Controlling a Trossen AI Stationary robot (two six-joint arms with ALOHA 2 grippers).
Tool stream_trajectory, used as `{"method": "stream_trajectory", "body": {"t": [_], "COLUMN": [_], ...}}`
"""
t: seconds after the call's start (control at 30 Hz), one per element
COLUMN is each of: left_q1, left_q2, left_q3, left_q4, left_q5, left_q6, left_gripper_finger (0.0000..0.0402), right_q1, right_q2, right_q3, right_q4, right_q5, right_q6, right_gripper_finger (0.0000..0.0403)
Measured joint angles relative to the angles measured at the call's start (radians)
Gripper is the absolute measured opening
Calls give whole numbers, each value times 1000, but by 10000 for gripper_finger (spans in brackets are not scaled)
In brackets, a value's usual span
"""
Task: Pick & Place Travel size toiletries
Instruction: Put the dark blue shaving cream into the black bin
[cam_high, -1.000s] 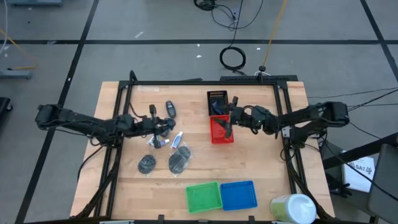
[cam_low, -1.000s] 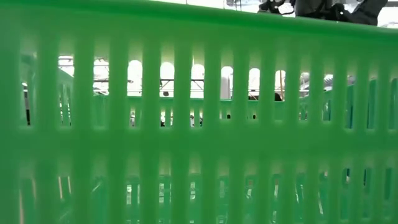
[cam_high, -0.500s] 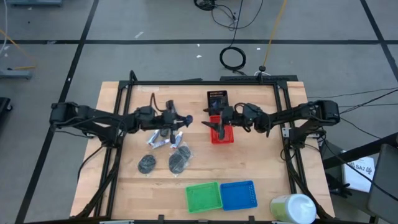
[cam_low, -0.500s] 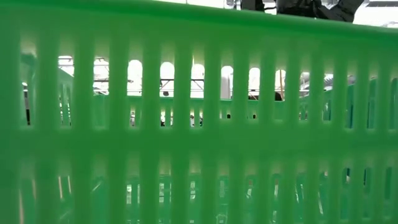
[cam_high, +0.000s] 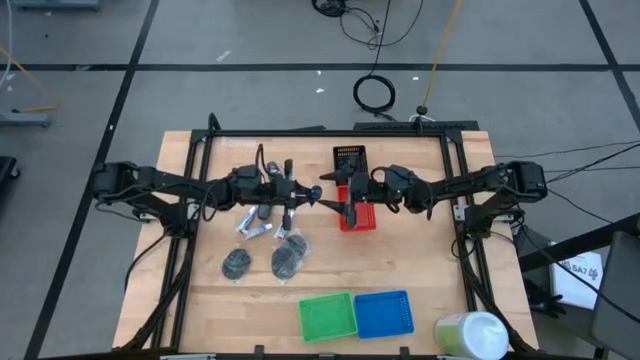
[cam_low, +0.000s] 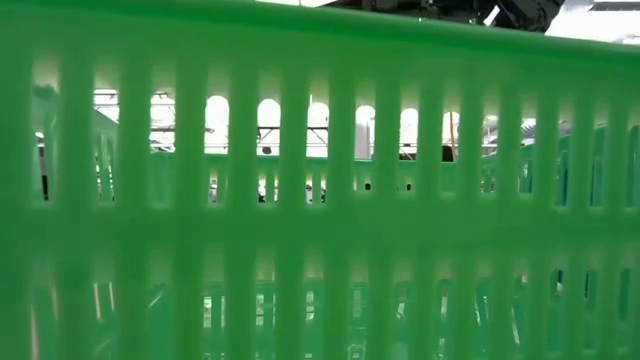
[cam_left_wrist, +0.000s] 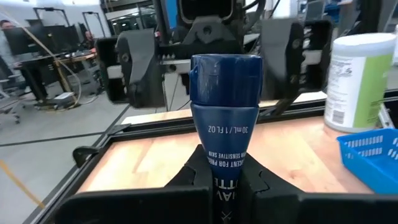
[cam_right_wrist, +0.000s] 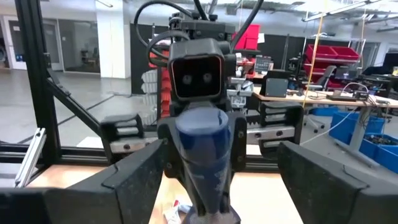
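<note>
A dark blue mini bottle (cam_left_wrist: 225, 93) hangs in the air over the table's middle, with my left gripper (cam_high: 300, 198) shut on it. Its cap (cam_right_wrist: 202, 140) points at my right gripper (cam_high: 338, 200), which is open. The right gripper's fingers (cam_left_wrist: 140, 68) stand on either side of the cap without touching it. On the wood below lie thin white tubes (cam_high: 255, 228) and two round dark pads (cam_high: 237, 263), (cam_high: 287, 258). The low view shows only a green basket wall (cam_low: 320, 200). My left gripper pinches the bottle's narrow tail end (cam_left_wrist: 225, 177) between its two fingers. The fingers come level from the table's left and lie along the bottle. The bottle is lifted clear of the table and sticks out level, cap end away from the gripper.
A black basket (cam_high: 348, 158) and a red basket (cam_high: 360, 218) sit just under and behind my right gripper. A green basket (cam_high: 328, 316) and a blue basket (cam_high: 384, 313) stand at the near edge. A white-and-green cylinder (cam_high: 470, 335) stands at the near right corner.
My left gripper has carried the blue bottle toward the table's right, to the middle, holding it level and shut on it. My right gripper has moved left from above the red basket toward the bottle, rising a little, and has opened wider around the cap.
</note>
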Motion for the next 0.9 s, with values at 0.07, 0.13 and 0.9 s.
{"method": "stream_trajectory", "body": {"t": [0.07,0.13,0.9], "left_q1": [0,0,10], "left_q2": [0,0,0], "left_q3": [1,1,1], "left_q4": [0,1,-20], "left_q5": [5,5,3], "left_q6": [-4,-6,-19], "left_gripper_finger": [13,23,8], "right_q1": [0,0,4], "right_q2": [0,0,0], "right_q3": [1,1,25], "right_q4": [-1,-1,-44], "right_q5": [0,0,-79], "right_q6": [-6,-13,0], "right_gripper_finger": [290,287,281]}}
